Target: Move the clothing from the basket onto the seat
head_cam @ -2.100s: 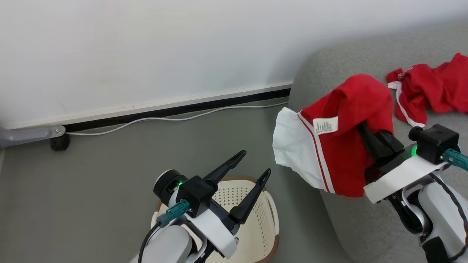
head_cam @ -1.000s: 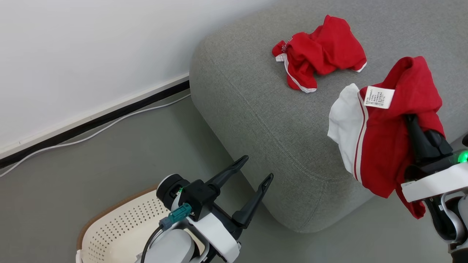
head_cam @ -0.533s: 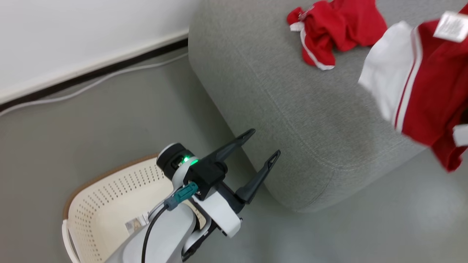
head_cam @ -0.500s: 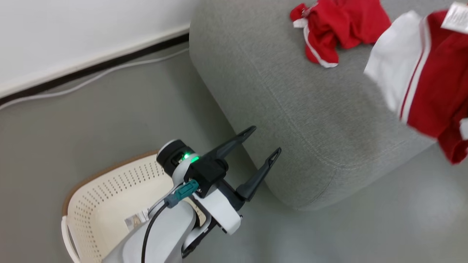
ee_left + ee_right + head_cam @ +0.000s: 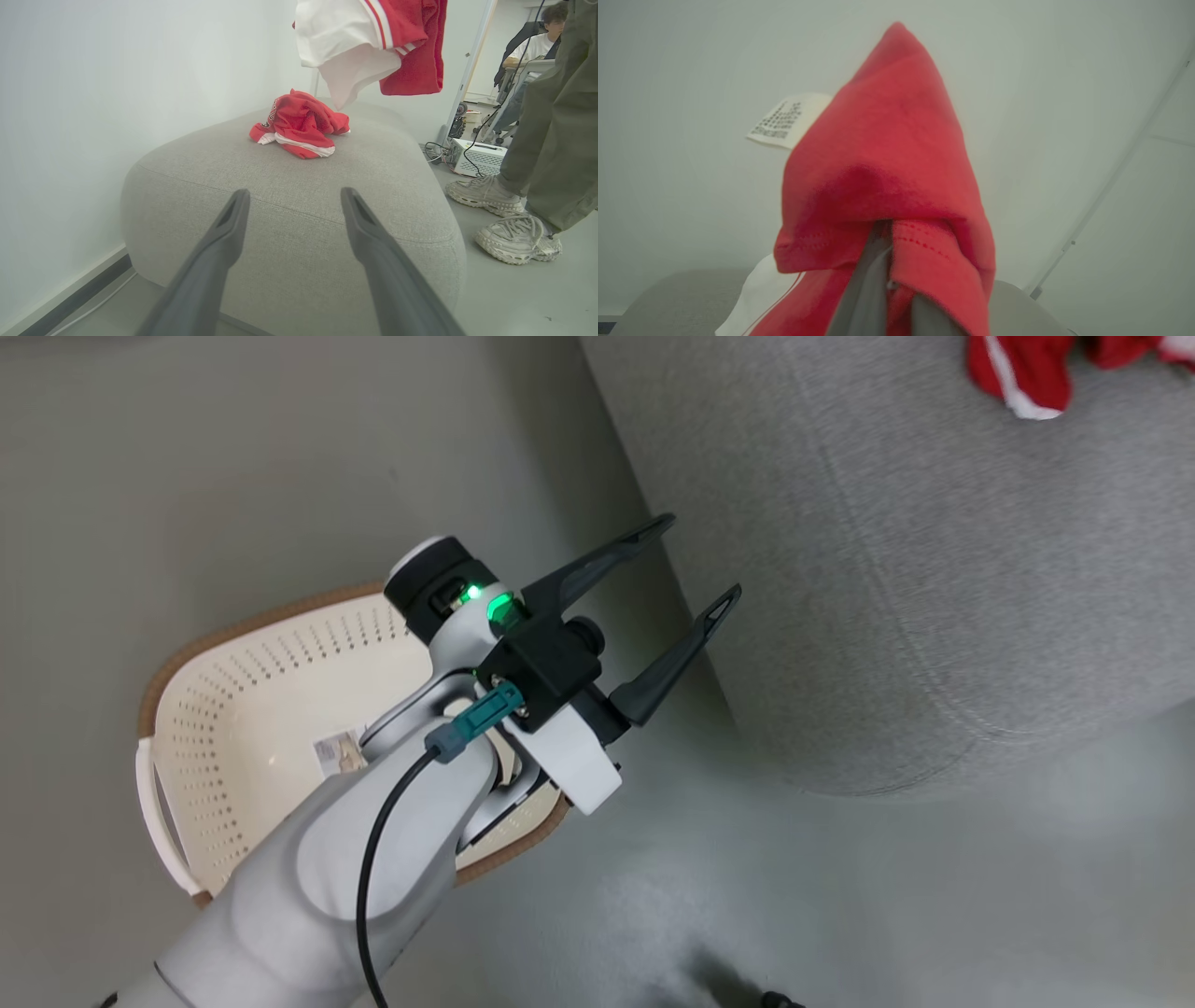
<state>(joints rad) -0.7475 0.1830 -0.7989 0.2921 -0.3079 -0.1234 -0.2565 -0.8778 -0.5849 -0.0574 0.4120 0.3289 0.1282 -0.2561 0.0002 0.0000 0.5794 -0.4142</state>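
Clothing [image 5: 301, 123] shows as two red pieces with white trim. At the head view's left, the cream basket [image 5: 233, 709] stands on the grey floor [image 5: 280, 476], its perforated sides and label sticker [image 5: 338, 753] showing beside the pale forearm. Over its right rim the left gripper [image 5: 700, 558] hangs with its two dark fingers spread wide and nothing between them, tips close to the corner of the seat [image 5: 887, 569]. Farther right, at the top edge, a crumpled garment [image 5: 1018, 378] lies on the seat. In the left wrist view the spread fingers point at the seat's rounded side, and the crumpled garment rests on the cushion beyond. A hanging garment [image 5: 373, 42], red with a white panel, dangles higher up, clear of the cushion. To the right a person's legs in olive trousers and pale trainers [image 5: 516, 235] stand on the floor. The right gripper [image 5: 889, 284] is clamped tight on the hanging garment's red cloth, with a white care label [image 5: 780, 122] sticking out at the left.
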